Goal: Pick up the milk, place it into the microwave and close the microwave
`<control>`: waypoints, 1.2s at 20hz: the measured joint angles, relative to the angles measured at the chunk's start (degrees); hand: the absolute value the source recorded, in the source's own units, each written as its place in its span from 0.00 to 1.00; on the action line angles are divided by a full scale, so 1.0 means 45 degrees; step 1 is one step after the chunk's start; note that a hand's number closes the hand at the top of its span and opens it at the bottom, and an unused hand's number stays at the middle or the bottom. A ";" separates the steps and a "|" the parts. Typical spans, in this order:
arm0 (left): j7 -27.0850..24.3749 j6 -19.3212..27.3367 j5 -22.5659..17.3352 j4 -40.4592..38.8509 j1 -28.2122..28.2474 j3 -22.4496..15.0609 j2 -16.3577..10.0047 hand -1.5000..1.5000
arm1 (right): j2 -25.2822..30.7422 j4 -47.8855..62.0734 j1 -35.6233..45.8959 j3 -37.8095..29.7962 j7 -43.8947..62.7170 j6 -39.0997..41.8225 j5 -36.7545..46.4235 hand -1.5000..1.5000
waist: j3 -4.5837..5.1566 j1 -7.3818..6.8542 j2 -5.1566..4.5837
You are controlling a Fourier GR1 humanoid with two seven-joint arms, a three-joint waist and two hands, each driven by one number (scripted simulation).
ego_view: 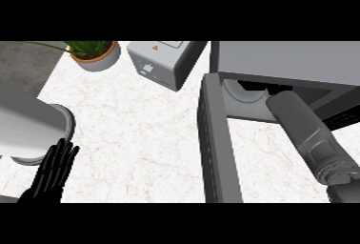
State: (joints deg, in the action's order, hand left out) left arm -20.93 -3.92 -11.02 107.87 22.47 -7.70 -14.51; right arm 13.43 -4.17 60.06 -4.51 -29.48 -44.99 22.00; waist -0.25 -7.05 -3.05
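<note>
The right forearm (302,128) reaches into the microwave (295,62). The right hand is hidden inside, so its grasp cannot be told, and the milk is out of sight too. The door (216,143) stands open over the counter (141,143). The left hand (53,169) rests at lower left, fingers straight.
</note>
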 measured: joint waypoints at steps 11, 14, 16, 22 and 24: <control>-0.0128 -0.0117 0.0141 -0.0113 -0.0179 -0.0416 0.0278 0.00 | -0.0486 -0.0426 -0.0208 -0.0721 -0.1471 0.2124 -0.0740 0.00 | -0.0015 0.0152 0.0057; -0.0195 -0.0265 0.0048 -0.0183 -0.0255 -0.0380 0.0250 0.00 | -0.0470 -0.0554 -0.0480 -0.1086 -0.2084 0.2779 -0.1110 0.00 | -0.0010 0.0269 0.0098; -0.0224 -0.0212 0.0204 -0.0146 -0.0222 -0.0574 0.0363 0.00 | -0.0579 -0.0618 -0.0777 -0.1366 -0.2511 0.3027 -0.1388 0.00 | -0.0010 0.0353 0.0138; -0.0287 -0.0204 0.0478 -0.0084 -0.0120 -0.0803 0.0443 0.00 | -0.0521 -0.0634 -0.1564 -0.2102 -0.3449 0.4203 -0.2120 0.00 | -0.0001 0.0596 0.0254; -0.0231 -0.0048 0.0722 0.0015 -0.0130 -0.1059 0.0613 0.00 | -0.0613 -0.0623 -0.1764 -0.2289 -0.3706 0.4451 -0.2303 0.00 | 0.0000 0.0644 0.0281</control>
State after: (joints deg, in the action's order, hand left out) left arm -21.97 -4.14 -7.77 107.93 21.88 -12.47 -11.75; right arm 10.67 -6.98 52.13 -14.81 -46.16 -24.96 11.64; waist -0.25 -4.15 -1.79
